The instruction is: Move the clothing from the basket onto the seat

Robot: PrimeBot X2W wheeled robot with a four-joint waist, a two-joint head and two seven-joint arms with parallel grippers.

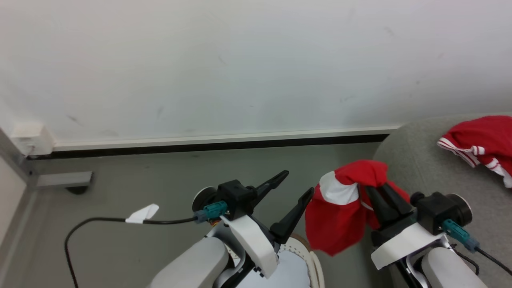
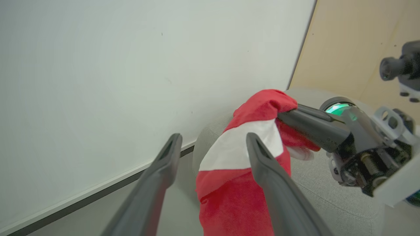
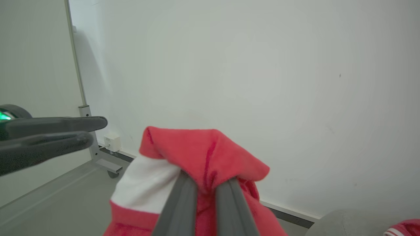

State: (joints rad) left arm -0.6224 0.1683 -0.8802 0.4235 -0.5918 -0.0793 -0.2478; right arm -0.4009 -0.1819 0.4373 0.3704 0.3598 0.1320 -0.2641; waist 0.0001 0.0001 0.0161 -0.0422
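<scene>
While aloft beside the seat (image 1: 416,168), red garment (image 1: 336,218) in clench of right gripper (image 1: 377,188) (left gripper (image 1: 298,182) agape).

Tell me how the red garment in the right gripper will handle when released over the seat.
Probably floppy: the held garment hangs limp from the right gripper. Likely light: one pinch on a bunched fold carries it. It should crumple where dropped on the seat, like the other garment there.

Left pincer (image 1: 298,182) spread wide; right pincer (image 1: 377,189) clamped tight.
</scene>
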